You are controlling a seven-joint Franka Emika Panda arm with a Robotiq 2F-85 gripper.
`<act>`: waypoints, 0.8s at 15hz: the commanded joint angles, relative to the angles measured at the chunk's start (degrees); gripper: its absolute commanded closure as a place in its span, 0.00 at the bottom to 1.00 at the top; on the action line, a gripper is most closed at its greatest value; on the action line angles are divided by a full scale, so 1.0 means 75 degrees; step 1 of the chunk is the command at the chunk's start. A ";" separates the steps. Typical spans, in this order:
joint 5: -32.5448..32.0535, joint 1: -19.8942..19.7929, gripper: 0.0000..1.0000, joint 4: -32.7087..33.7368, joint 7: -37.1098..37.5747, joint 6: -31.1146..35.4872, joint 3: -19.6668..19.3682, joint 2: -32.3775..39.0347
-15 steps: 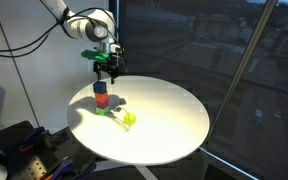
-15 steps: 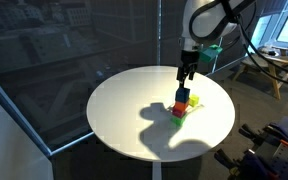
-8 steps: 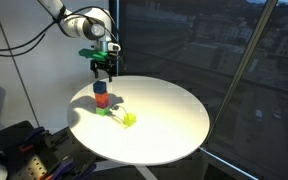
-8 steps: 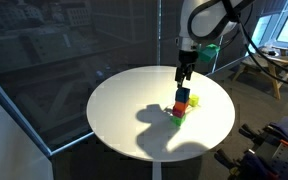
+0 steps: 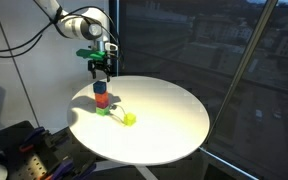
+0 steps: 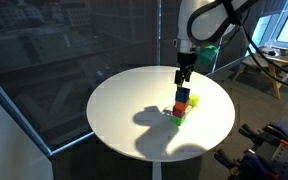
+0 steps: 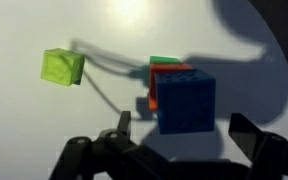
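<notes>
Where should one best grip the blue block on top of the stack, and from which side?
Grip the blue block by two opposite flat side faces, coming straight down from above. It sits topmost, on the red block, so its sides are free, and the gripper hangs over it with jaws open.

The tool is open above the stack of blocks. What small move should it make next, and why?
Probably a small move down toward the blue block. The tool hangs open and empty just above the blue block, which tops the stack.
</notes>
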 commanded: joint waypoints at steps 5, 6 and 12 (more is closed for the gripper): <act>-0.0160 0.0052 0.00 -0.0382 0.0346 0.0158 -0.0018 -0.0237; -0.0157 0.0049 0.00 -0.0399 0.0349 0.0162 -0.0020 -0.0241; -0.0181 0.0046 0.00 -0.0495 0.0367 0.0308 -0.0035 -0.0190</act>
